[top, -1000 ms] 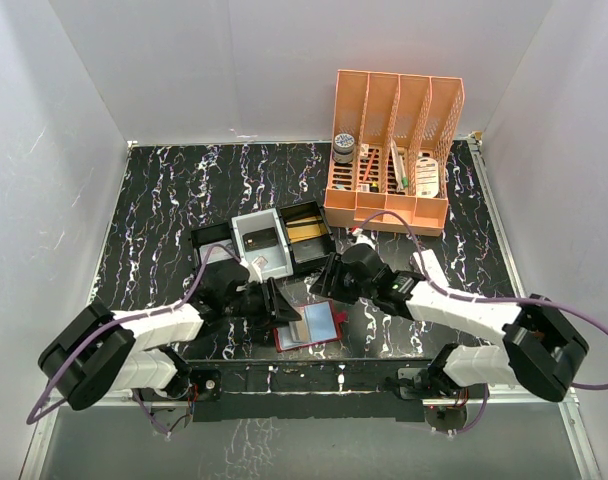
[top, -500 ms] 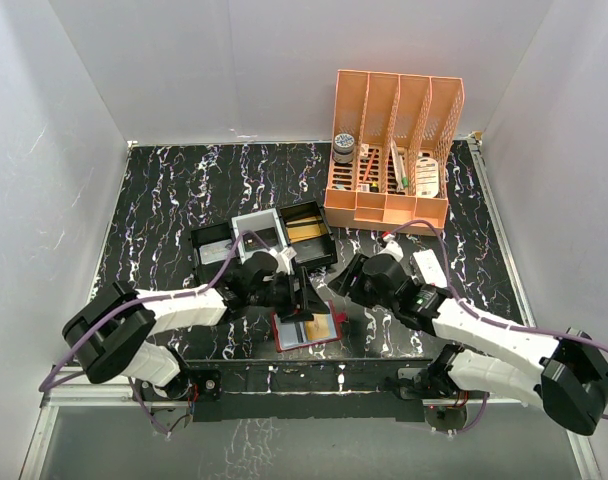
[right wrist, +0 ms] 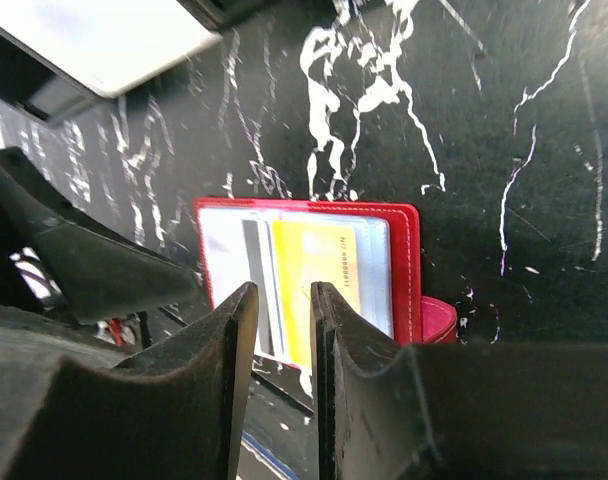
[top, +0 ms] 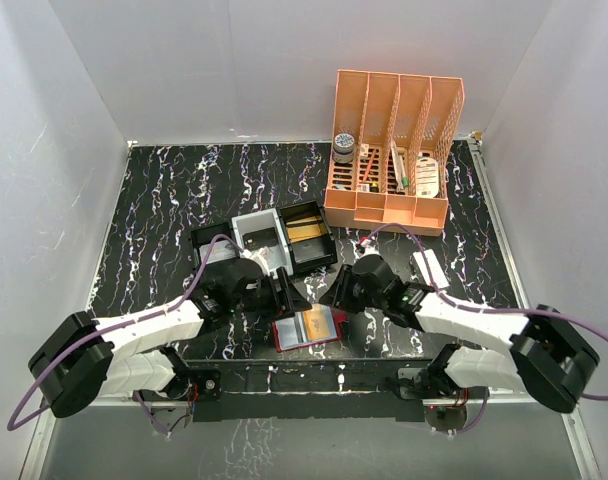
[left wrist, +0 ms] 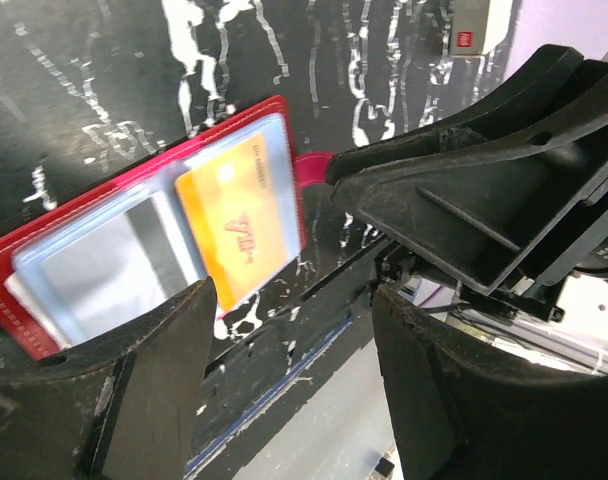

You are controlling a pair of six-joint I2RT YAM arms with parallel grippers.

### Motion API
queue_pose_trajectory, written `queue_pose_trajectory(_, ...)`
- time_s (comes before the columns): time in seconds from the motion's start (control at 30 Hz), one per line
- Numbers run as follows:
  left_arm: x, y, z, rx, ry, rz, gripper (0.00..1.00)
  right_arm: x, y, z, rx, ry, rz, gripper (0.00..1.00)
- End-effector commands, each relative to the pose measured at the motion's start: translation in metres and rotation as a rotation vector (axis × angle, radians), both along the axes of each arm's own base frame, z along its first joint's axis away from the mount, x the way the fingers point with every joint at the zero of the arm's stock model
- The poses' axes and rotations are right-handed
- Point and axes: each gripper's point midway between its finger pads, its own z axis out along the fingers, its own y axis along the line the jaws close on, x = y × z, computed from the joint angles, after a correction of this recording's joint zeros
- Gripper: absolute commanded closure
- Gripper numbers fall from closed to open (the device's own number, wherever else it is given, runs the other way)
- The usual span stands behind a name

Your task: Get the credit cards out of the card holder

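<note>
- Left tool (left wrist: 294, 380): fingers are standing wide apart, gripping nothing, hovering low over the tabletop (left wrist: 74, 60).
- Right tool (right wrist: 282, 380): fingers are sitting nearly together with a thin gap showing. Nothing is clamped between them.
- Card holder (left wrist: 246, 112): lying open and flat just ahead of both tools, between their tips in the top view.
- Orange card (left wrist: 239, 215) is sitting in the pocket on the right tool's side, by the snap tab. Grey card (left wrist: 104, 275) is sitting on the left tool's side. Neither is out yet.
- My read: you are lining up the first pull.
  - Be pinning the grey side with the left tool so the holder is not lifting.
  - Be pinching only the orange card's bare edge, not the clear sleeve, and drawing it flat.
  - I cannot tell which edge the pocket is opening on, so check that first.
- Beyond the tools: black tray (top: 284, 240), white box (top: 429, 265), then orange rack (top: 394, 150). Be keeping the pull away from them.
</note>
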Motion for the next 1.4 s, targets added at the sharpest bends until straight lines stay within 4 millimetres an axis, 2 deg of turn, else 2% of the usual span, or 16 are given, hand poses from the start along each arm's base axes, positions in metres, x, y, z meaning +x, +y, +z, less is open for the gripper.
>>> queue_pose_trajectory(0.0, 0.0, 0.011, -0.01, 0.04, 0.016, 0.053, 0.38, -0.001, 0.025, 0.006, 0.025, 0.017, 0.122, 0.75)
queue_pose_trajectory(0.13, 0.001, 0.011, -0.01, 0.044, 0.014, 0.051, 0.38, -0.006, 0.026, -0.017, -0.025, 0.091, 0.148, 0.76)
queue_pose_trajectory(0.3, 0.0, 0.009, -0.011, 0.043, 0.014, 0.041, 0.38, -0.009, 0.023, -0.032, -0.07, 0.139, 0.146, 0.78)
queue_pose_trajectory(0.47, 0.0, 0.004, -0.01, 0.034, 0.008, 0.01, 0.38, -0.008, 0.017, -0.034, -0.099, 0.142, 0.126, 0.78)
queue_pose_trajectory(0.7, -0.004, -0.012, -0.014, 0.015, 0.03, -0.074, 0.38, -0.004, 0.013, -0.025, -0.104, 0.107, 0.109, 0.78)
queue_pose_trajectory(0.93, -0.005, -0.02, -0.024, 0.003, 0.069, -0.101, 0.44, -0.013, 0.01, -0.042, -0.126, 0.157, 0.123, 0.79)
queue_pose_trajectory(1.13, -0.01, -0.015, -0.041, 0.04, 0.114, -0.086, 0.49, -0.015, 0.005, -0.05, -0.149, 0.179, 0.112, 0.8)
queue_pose_trajectory(1.37, -0.013, -0.01, -0.051, 0.045, 0.133, -0.074, 0.51, -0.018, 0.003, -0.055, -0.154, 0.197, 0.108, 0.81)
